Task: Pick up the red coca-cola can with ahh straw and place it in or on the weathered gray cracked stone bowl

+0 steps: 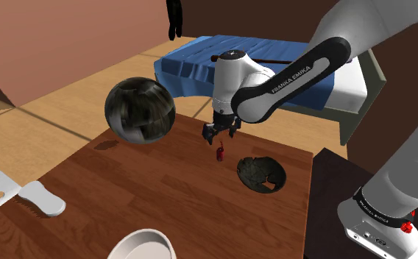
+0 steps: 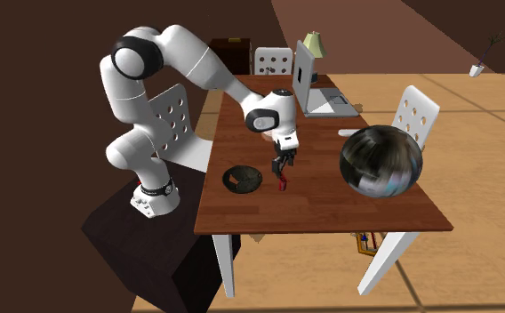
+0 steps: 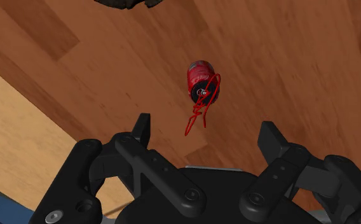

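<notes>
Pincer [image 1: 221, 135] wide open, empty, hanging just over the red can [image 1: 219, 154]; nothing grabbed yet, bowl [image 1: 261, 175] waiting nearby.

1. The red can [image 1: 220, 154], a thin looped red straw [image 3: 198, 116] at its top, stands upright on the wooden surface [image 1: 126, 199].
2. The dark grey cracked bowl [image 1: 262, 175] sits near the can, not touching, on the shoulder view's right.

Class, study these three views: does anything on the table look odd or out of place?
The red can has a straw that is a tangled red scribble, not a straight tube. A large glossy dark sphere near the edge of the table dwarfs the can and the dark bowl.
</notes>
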